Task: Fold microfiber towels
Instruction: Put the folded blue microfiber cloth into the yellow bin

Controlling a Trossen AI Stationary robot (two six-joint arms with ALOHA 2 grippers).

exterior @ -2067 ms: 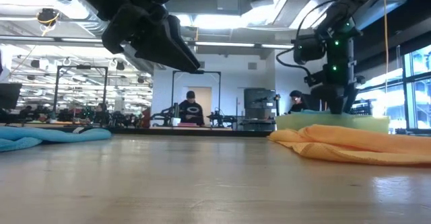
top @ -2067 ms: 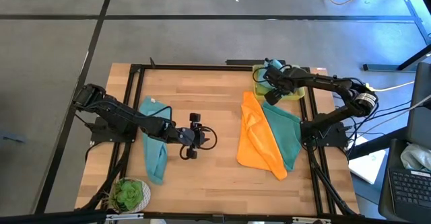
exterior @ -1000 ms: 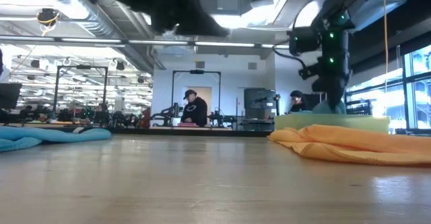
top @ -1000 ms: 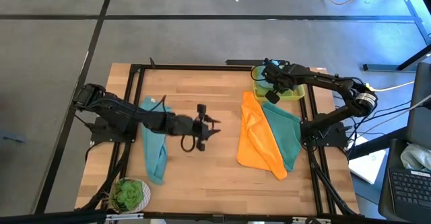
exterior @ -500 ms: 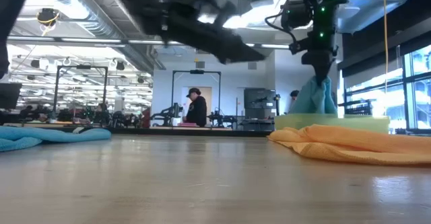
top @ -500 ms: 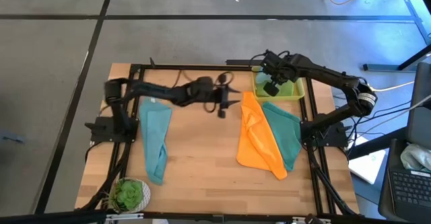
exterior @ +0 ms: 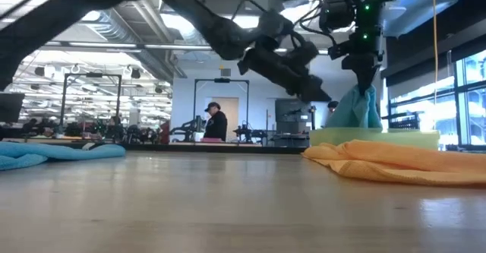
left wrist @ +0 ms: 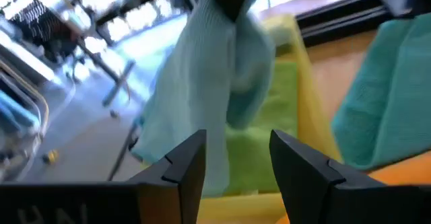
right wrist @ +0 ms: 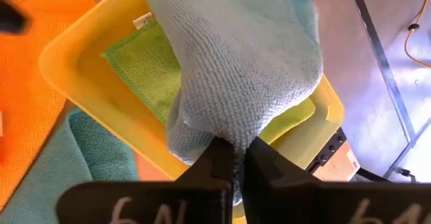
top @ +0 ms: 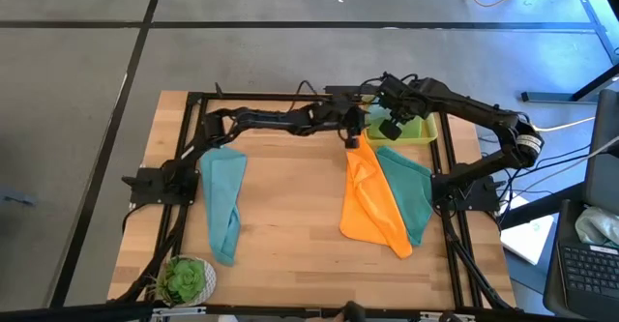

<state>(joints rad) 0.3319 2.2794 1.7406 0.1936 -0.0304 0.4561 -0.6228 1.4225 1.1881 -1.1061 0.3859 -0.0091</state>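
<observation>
A light blue towel [exterior: 355,109] hangs bunched over the yellow tray [exterior: 395,139] at the far right, with my right gripper [right wrist: 237,146] shut on its top. A lime green towel [right wrist: 145,72] lies in the tray. My left gripper [left wrist: 239,135] reaches across from the left and stands open just before the hanging towel [left wrist: 215,89], apart from it. An orange towel [top: 372,201] and a teal towel [top: 411,191] lie spread on the right of the table. Another light blue towel [top: 222,201] lies at the left. My right gripper pinches a bunched-up part [right wrist: 236,126] of the light blue towel between its two fingers, which come from above and point down. The towel hangs slack below the fingers in several layers. Its lower end [exterior: 353,125] drops behind the tray's wall.
A small green potted plant [top: 186,278] stands at the near left corner. Black frame rails [top: 193,167] run along the table's edges. Bare wood [top: 290,206] lies between the left towel and the orange one. People show in the room beyond.
My left gripper has swung fast from the table's middle toward the far right edge, up to the tray and the hanging towel. My right gripper has risen over the tray, drawing the light blue towel up so that it hangs.
</observation>
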